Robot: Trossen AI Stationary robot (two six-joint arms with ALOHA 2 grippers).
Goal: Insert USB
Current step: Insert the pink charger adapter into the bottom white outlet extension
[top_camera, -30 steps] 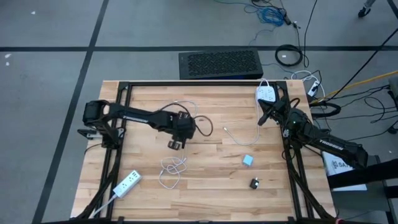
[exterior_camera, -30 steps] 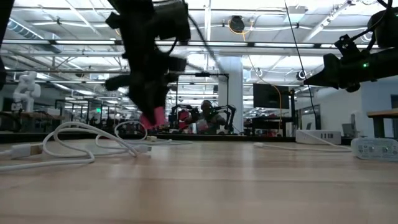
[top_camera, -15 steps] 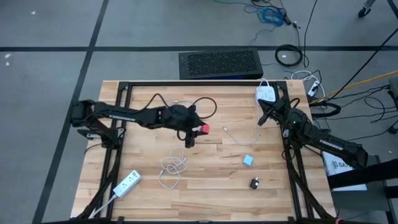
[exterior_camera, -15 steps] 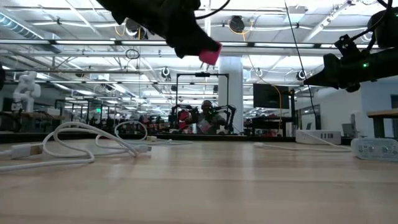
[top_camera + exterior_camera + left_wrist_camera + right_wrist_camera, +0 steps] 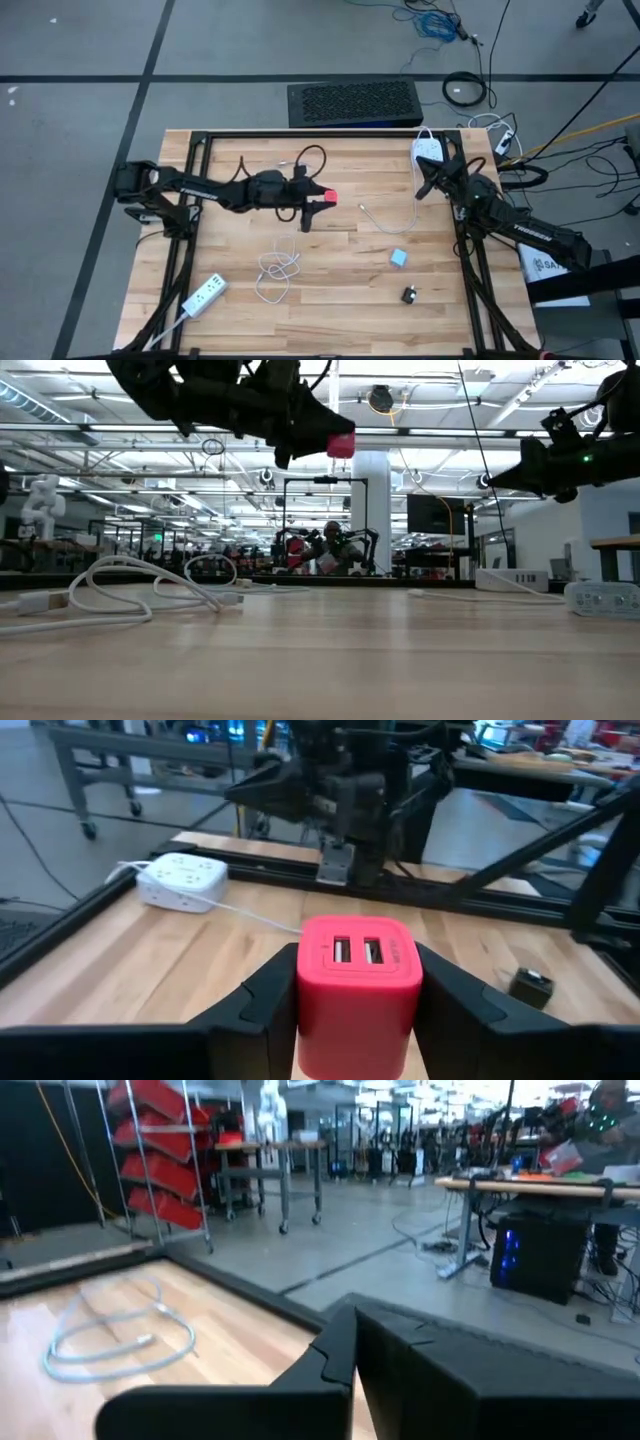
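Above the middle of the wooden worktop [image 5: 340,290], the left hand [image 5: 318,197] hangs raised off the surface, its two dark fingers [image 5: 270,1005] clamped on the sides of a red USB charger block [image 5: 360,990]; the block's two ports face back toward the left wrist camera, as the left wrist view shows; in the low view the red block [image 5: 341,444] sits high above the boards at about 12 o'clock. At roughly 2 o'clock on the worktop the right hand [image 5: 424,187] waits with its fingers closed together on nothing, just beside a white power strip [image 5: 430,152] lying at the far edge; a thin white cable [image 5: 385,222] with a USB plug at its end trails from that strip toward the centre, the plug resting at about 3 o'clock of the red block and apart from it. At 6 o'clock of the left hand lies a loose coil of white cable [image 5: 279,270]; at 7 o'clock, near the front left corner, a second white power strip [image 5: 204,294]. Toward 4 o'clock a small light-blue cube [image 5: 399,258] lies flat, and near it, closer to the front edge, a small black adapter [image 5: 410,294].
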